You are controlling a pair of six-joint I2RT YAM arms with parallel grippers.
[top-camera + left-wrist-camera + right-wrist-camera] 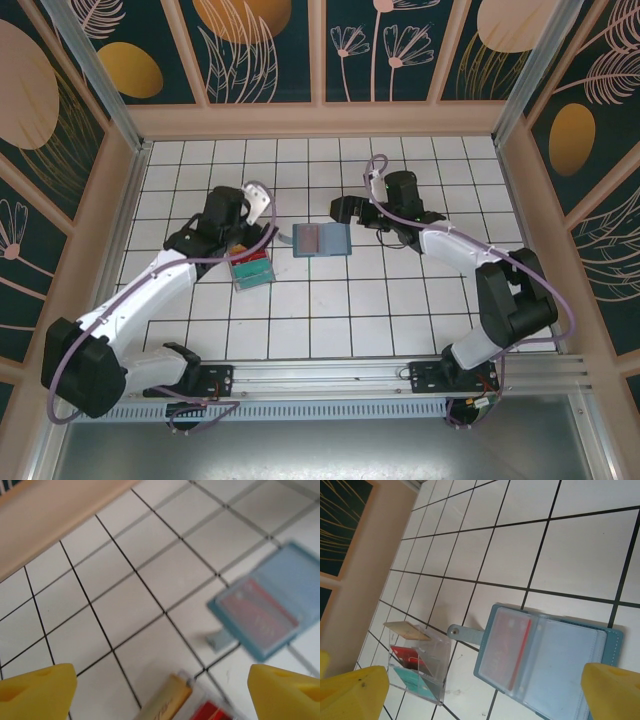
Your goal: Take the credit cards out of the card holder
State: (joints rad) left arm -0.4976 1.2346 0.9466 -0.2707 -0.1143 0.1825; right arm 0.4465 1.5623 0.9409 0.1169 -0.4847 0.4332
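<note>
Teal card holder point(322, 240) lies open — clear tray point(252, 268) near its left edge.

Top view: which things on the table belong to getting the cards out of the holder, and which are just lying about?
Job in hand:
- card holder, lying open
- red card, in the holder's pocket
- yellow-orange card, already out, at the top of the clear plastic tray

Lying about:
- the clear plastic tray
- red piece and teal piece inside it
</note>
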